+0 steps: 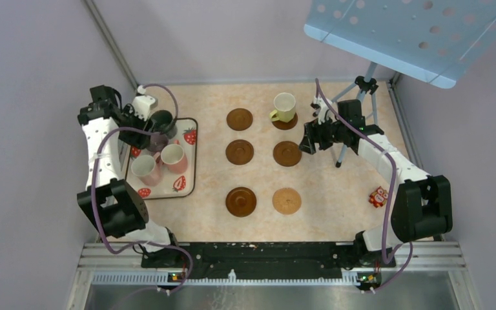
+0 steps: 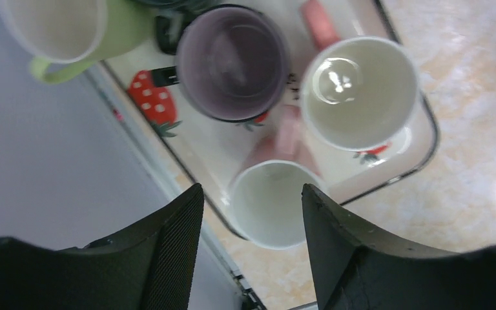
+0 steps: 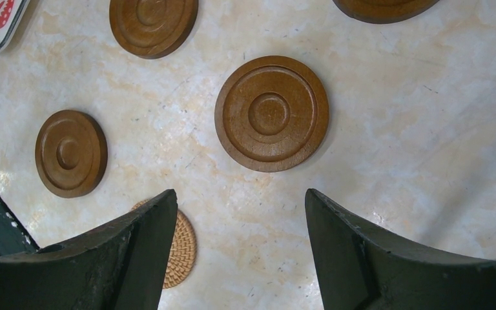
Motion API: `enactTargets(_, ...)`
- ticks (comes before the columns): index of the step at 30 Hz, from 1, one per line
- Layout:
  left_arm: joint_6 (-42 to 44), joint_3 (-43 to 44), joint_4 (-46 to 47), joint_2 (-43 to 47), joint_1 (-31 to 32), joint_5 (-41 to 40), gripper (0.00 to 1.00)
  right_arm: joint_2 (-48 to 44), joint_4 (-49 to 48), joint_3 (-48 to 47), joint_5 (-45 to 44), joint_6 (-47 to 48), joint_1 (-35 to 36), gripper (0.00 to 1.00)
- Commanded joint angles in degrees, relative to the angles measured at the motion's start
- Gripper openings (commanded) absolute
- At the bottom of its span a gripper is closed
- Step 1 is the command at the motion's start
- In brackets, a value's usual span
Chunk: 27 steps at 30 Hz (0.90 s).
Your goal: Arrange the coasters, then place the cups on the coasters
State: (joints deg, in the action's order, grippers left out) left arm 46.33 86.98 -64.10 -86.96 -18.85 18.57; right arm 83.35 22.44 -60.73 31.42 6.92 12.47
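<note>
Six coasters lie in two columns on the table: dark brown ones (image 1: 239, 119) (image 1: 239, 152) (image 1: 241, 201) (image 1: 287, 154), a tan woven one (image 1: 287, 201), and one under a light green cup (image 1: 285, 106) at the far right. On the strawberry-print tray (image 1: 190, 187) stand a dark green-grey cup (image 1: 163, 120), a mauve cup (image 2: 232, 61), two pink cups (image 2: 360, 90) (image 2: 268, 203) and a light green cup (image 2: 58, 32). My left gripper (image 2: 252, 188) hangs open above the tray, over the nearer pink cup. My right gripper (image 3: 240, 192) is open and empty over bare table beside a brown coaster (image 3: 272, 113).
A tripod (image 1: 361, 110) carrying a blue perforated board (image 1: 413, 32) stands at the far right, close behind my right arm. A small red packet (image 1: 379, 196) lies near the right edge. Walls close in on the left, back and right.
</note>
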Motion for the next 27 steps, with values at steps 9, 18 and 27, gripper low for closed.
enactTargets(9, 12.2, 18.3, 3.3, -17.5, -10.4, -1.2, 0.71, -1.8, -0.1, 0.3, 2.2, 1.2, -0.4, 0.72)
enactTargets(18, 25.9, 23.0, 4.7, -27.0, -16.0, 10.5, 0.7, -0.9, 0.4, 0.1, 3.4, 1.4, -0.5, 0.72)
enactTargets(27, 33.6, 29.2, 4.1, -34.5, -16.1, 13.1, 0.75, 0.5, 0.8, -0.3, 4.0, 1.3, -0.5, 0.72)
